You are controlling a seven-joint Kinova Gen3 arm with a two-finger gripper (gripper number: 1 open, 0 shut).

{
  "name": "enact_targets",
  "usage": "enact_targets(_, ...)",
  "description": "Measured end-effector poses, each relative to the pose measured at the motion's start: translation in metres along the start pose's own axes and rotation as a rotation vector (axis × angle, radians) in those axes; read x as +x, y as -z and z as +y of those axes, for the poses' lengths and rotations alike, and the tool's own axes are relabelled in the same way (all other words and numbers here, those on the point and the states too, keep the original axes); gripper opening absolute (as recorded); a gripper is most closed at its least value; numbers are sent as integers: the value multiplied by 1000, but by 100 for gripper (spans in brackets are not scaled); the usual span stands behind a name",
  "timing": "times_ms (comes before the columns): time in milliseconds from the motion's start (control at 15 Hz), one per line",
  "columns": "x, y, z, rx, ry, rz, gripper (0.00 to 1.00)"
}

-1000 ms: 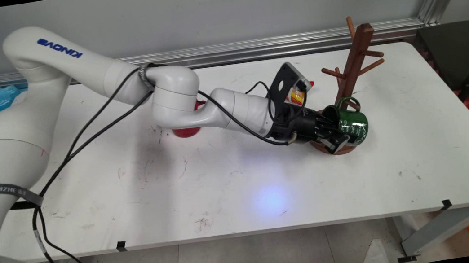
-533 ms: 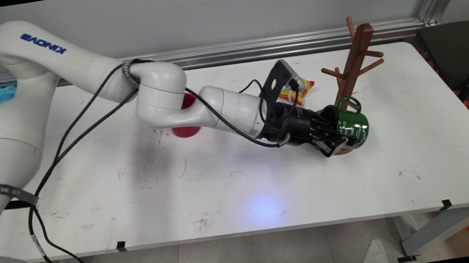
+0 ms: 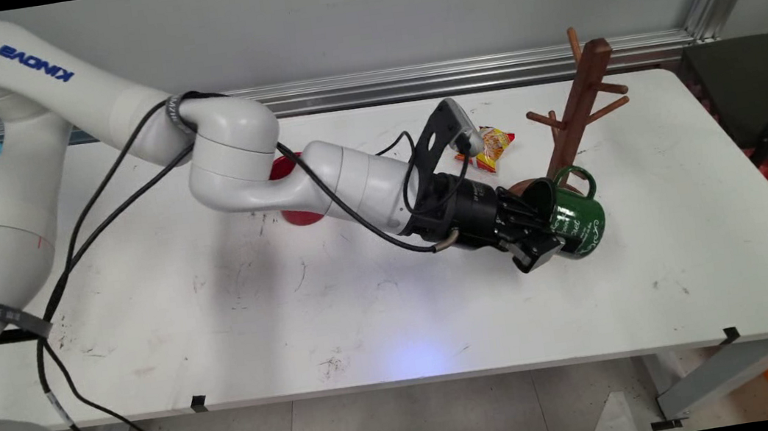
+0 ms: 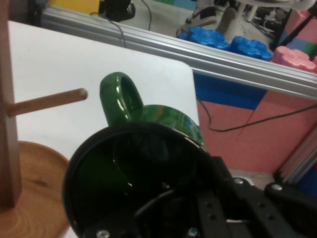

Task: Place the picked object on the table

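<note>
Pincer (image 3: pixel 548 234) on green mug (image 3: pixel 579 218) — beside wooden rack (image 3: pixel 580 100)

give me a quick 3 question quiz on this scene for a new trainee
1. True or false: the gripper is shut on the green mug.
2. What lies on the table beyond the arm, left of the wooden mug tree? A) a snack packet B) a spoon C) a blue bowl
3. In the hand view, is the mug's handle hooked over the nearby wooden peg?

Key:
1. True; one of the jaws is inside the rim.
2. A, the snack packet.
3. No, the handle sits beside the peg's tip.
</note>
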Motion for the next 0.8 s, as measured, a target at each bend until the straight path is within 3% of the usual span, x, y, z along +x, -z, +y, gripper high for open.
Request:
enact_targets(467,10,20,13,-16,-8,-6,0)
enact_targets(800,14,50,19,-15,-19,-68,0)
